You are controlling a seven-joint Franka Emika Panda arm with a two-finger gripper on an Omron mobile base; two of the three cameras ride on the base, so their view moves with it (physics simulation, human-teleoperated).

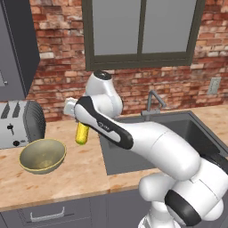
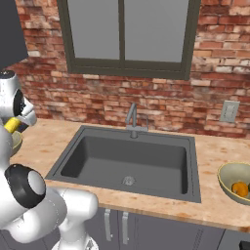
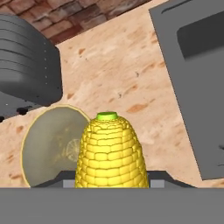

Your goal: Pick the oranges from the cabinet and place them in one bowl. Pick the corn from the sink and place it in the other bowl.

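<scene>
Hand [image 1: 76,116] pinched the corn [image 1: 81,133], cob hanging over the counter [image 1: 84,171] between the near bowl [image 1: 42,156] and the sink [image 2: 129,163]. Right base view added the far bowl [image 2: 229,178], right of the sink, with an orange [image 2: 239,188] inside, cut by the frame edge. Hand view showed the cob's green tip; fingers visible on either side of its base. Toaster [image 1: 20,124] stood behind the near bowl

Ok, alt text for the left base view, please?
The white arm's hand holds the corn upright above the counter, between an empty bowl and the sink. A toaster stands behind the bowl.
</scene>
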